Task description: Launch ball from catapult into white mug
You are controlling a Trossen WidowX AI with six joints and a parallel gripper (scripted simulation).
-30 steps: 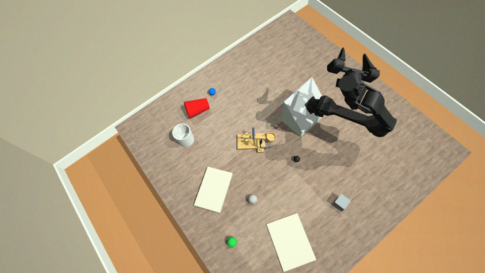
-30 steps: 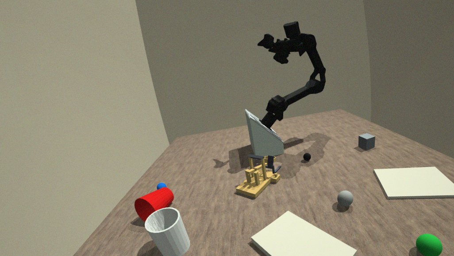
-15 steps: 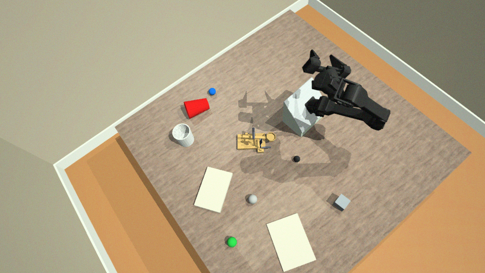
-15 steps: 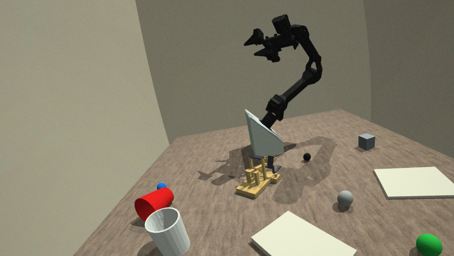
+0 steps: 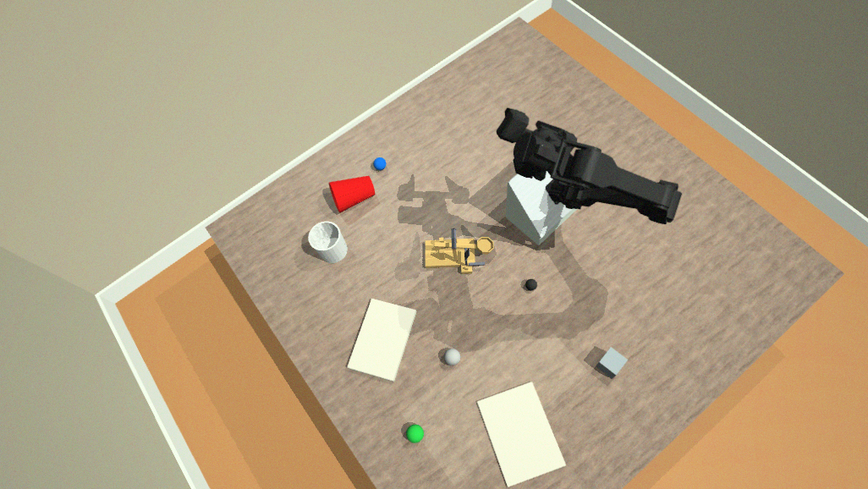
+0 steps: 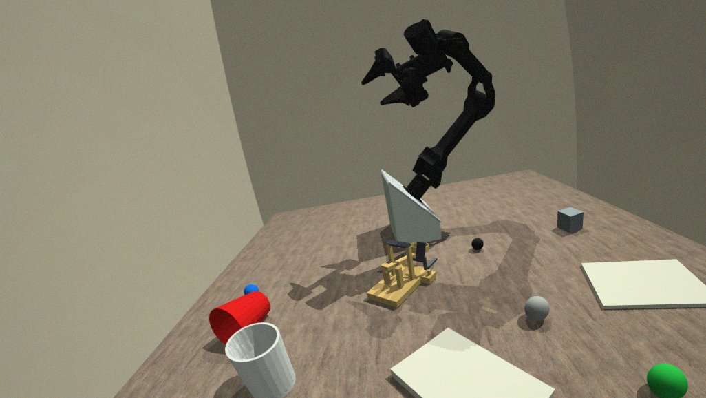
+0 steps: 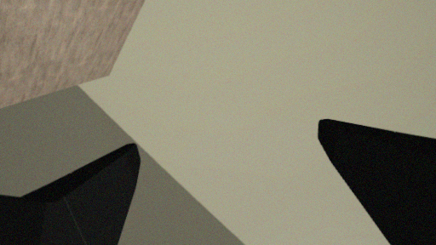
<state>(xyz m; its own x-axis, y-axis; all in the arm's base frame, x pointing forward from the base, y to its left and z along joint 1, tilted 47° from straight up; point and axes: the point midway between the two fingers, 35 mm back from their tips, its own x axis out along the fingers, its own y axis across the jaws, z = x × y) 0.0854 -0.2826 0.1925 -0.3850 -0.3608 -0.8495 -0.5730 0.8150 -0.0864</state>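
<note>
My gripper (image 6: 371,93) (image 7: 228,140) is open and empty, high above the table beside the arm's mount. The yellow catapult (image 5: 432,262) (image 6: 385,292) stands mid-table. Its round cup (image 5: 484,244) points toward the mount and looks empty. The white mug (image 5: 332,245) (image 6: 266,368) stands upright beyond the catapult's other end. Several balls lie on the table: a black ball (image 5: 530,284) (image 6: 477,243) near the catapult, a grey ball (image 5: 452,356) (image 6: 536,308), a green ball (image 5: 414,433) (image 6: 667,380) and a blue ball (image 5: 379,163) (image 6: 250,289).
A red cup (image 5: 353,193) (image 6: 252,306) lies on its side beside the mug. Two cream boards (image 5: 379,340) (image 5: 522,434) lie flat. A grey cube (image 5: 612,361) (image 6: 570,220) is farther off. The pale wedge-shaped mount (image 5: 525,209) (image 6: 417,224) stands close to the catapult.
</note>
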